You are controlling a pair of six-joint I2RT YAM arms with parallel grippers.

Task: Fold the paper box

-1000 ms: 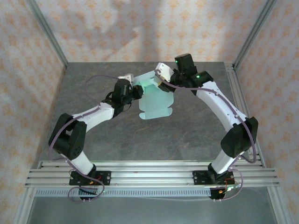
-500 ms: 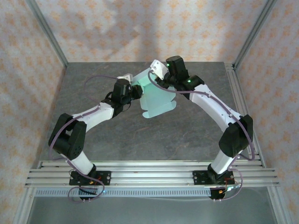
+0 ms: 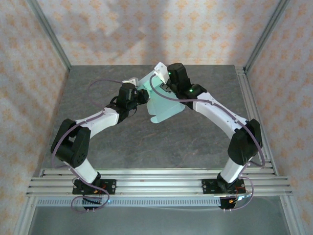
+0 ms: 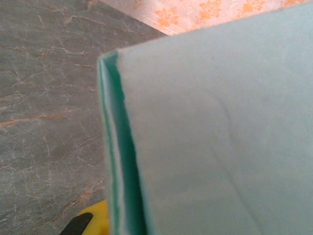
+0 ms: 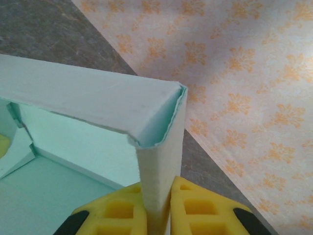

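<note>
My right gripper (image 5: 157, 205) has nearly closed on 1 wall of the paper box (image 3: 165, 106) and tilted it. Left gripper (image 3: 141, 96) stays clamped on its left edge, above the table (image 3: 146, 147). Likely ready to crease.

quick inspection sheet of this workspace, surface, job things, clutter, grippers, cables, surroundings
surface: grey marbled table
job's things: paper box, mint card, partly folded, held between the arms
clutter: nothing seen
grippers: left gripper shut on the box's left edge; right gripper closing on a card wall
cables: purple cables looped along both arms
surroundings: orange-patterned walls, metal rails at the near edge
</note>
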